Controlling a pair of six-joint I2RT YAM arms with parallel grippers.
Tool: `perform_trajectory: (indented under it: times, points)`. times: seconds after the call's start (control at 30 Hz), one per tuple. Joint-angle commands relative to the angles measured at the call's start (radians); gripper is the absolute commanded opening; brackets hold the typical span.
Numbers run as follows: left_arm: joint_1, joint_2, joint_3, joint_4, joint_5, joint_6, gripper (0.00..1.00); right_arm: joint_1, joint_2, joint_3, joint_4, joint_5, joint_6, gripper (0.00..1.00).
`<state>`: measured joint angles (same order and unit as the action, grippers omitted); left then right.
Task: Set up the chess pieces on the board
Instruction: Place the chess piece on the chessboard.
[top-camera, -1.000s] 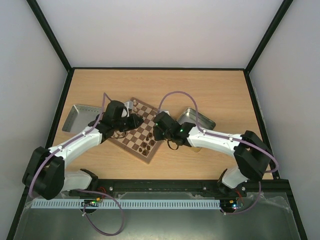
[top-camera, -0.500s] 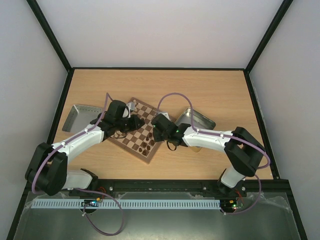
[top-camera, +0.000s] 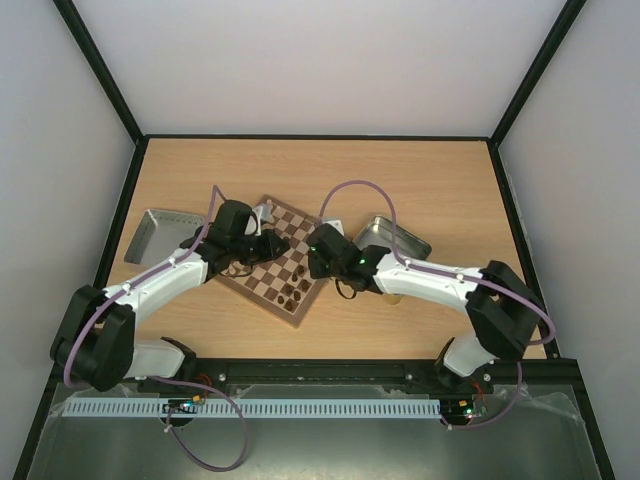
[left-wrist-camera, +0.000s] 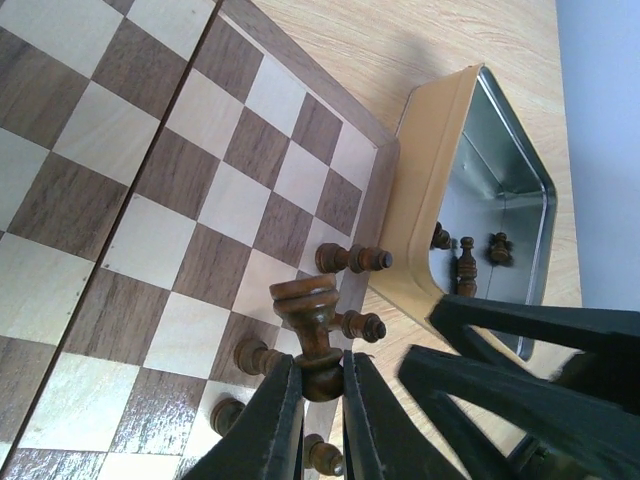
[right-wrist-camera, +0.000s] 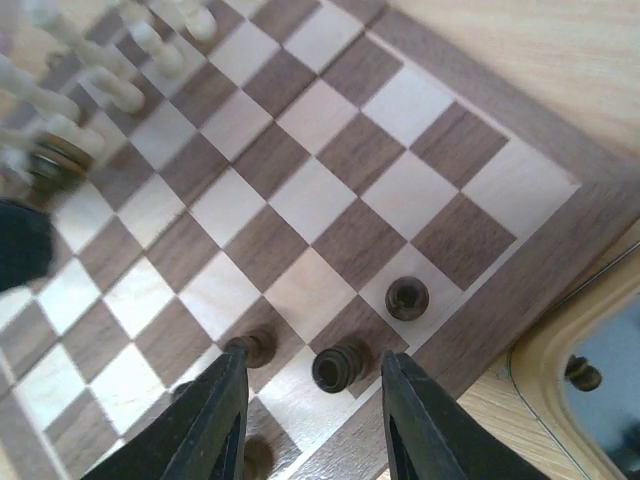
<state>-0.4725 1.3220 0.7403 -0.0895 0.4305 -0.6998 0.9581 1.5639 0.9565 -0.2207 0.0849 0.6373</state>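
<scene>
The board (top-camera: 285, 250) lies tilted between my arms, and its tan and brown checks fill both wrist views. My left gripper (left-wrist-camera: 320, 365) is shut on a dark brown piece (left-wrist-camera: 305, 305), held tilted above the board's corner, where several dark pieces (left-wrist-camera: 352, 259) stand. My right gripper (right-wrist-camera: 312, 352) is open over the board's right edge, its fingers on either side of a standing dark piece (right-wrist-camera: 338, 367). Two other dark pieces (right-wrist-camera: 407, 297) stand close by. Cream pieces (right-wrist-camera: 130, 60) line the far side, blurred. In the top view the left gripper (top-camera: 268, 246) and right gripper (top-camera: 316, 262) face each other across the board.
A shiny metal tin (top-camera: 392, 240) lies just right of the board, with a few dark pieces (left-wrist-camera: 465, 262) lying in it. Its rim (right-wrist-camera: 560, 360) is close to my right fingers. A grey tray (top-camera: 160, 235) sits at the left. The right gripper's black fingers (left-wrist-camera: 500, 350) show near the left gripper.
The right arm's elbow swung in and back out while its gripper stayed over the board's right edge. The left gripper barely shifted, still holding the dark piece.
</scene>
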Motion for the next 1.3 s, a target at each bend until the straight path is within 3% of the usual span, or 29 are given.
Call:
perform_trajectory:
  times: [0.0, 0.17, 0.4, 0.53, 0.7, 1.03, 1.27]
  points:
    - [0.005, -0.024, 0.035, -0.003, 0.04, 0.033, 0.07, 0.003, -0.098, 0.056, -0.054, 0.029, 0.058, 0.38]
    - [-0.001, -0.077, 0.025, 0.071, 0.124, 0.079, 0.07, -0.072, -0.186, 0.08, -0.057, -0.116, 0.109, 0.45]
    - [-0.041, -0.171, 0.03, 0.194, 0.197, 0.174, 0.07, -0.25, -0.277, 0.071, 0.047, -0.471, 0.168, 0.57]
    - [-0.048, -0.219, 0.042, 0.206, 0.237, 0.247, 0.07, -0.285, -0.31, 0.09, 0.086, -0.639, 0.164, 0.58]
    - [-0.051, -0.245, 0.059, 0.217, 0.29, 0.275, 0.07, -0.286, -0.326, 0.093, 0.121, -0.739, 0.175, 0.58]
    - [-0.051, -0.24, 0.065, 0.215, 0.346, 0.283, 0.07, -0.286, -0.324, 0.051, 0.232, -0.817, 0.239, 0.48]
    - [-0.051, -0.23, 0.075, 0.22, 0.355, 0.281, 0.07, -0.286, -0.299, 0.045, 0.261, -0.855, 0.261, 0.28]
